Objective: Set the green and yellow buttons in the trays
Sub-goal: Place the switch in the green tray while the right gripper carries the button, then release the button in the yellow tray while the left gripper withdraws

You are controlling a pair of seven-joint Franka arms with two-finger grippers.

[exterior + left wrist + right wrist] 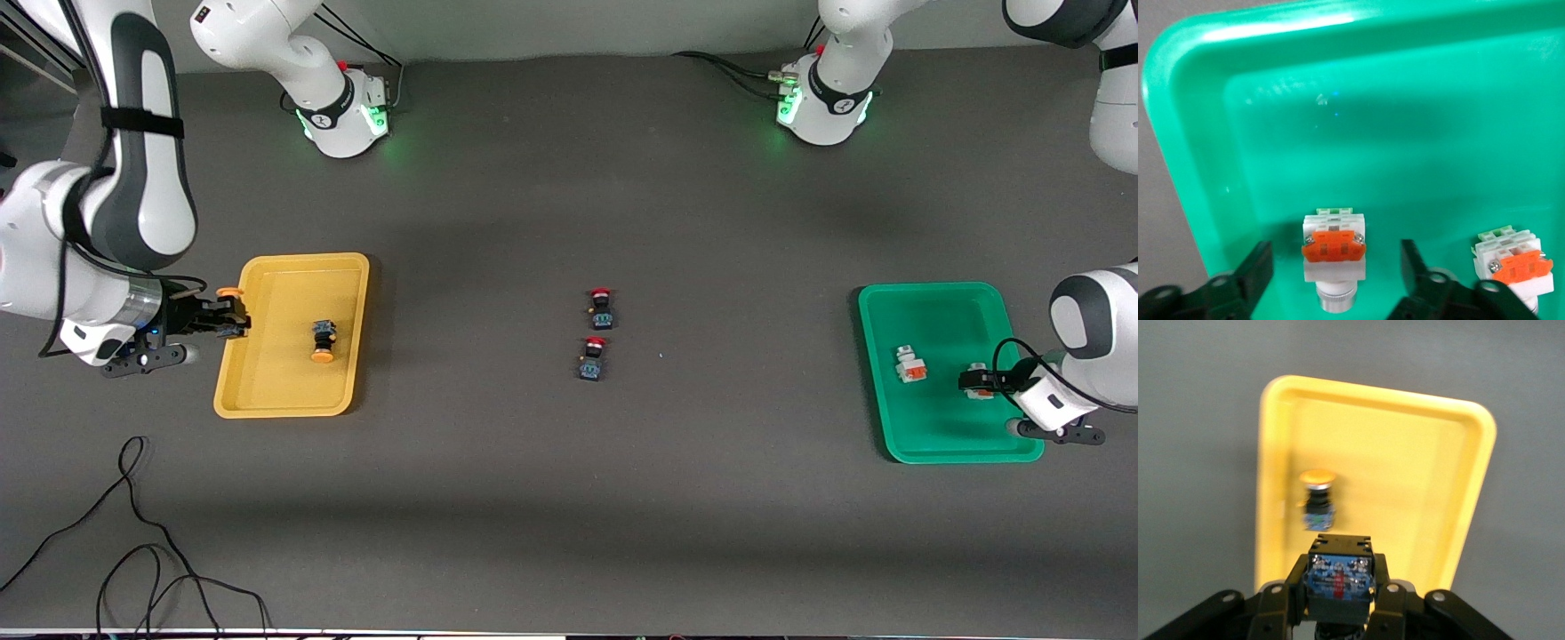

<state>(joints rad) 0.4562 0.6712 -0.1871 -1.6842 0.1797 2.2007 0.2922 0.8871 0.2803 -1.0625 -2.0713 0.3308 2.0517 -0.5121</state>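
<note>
The right gripper (233, 318) clenched a yellow-capped button (1338, 579) over the yellow tray (267, 404). The left gripper (1335, 267), released, straddled a white-bodied button (1334, 257) in the green tray (942, 444).

Three cameras: one high overview, two close wrist views.

The front view looked down across the counter (569, 498) toward both bases; each wrist view looked closely onto one tray, sharing the green tray (1338, 120) and yellow tray (1418, 467) with it.
</note>
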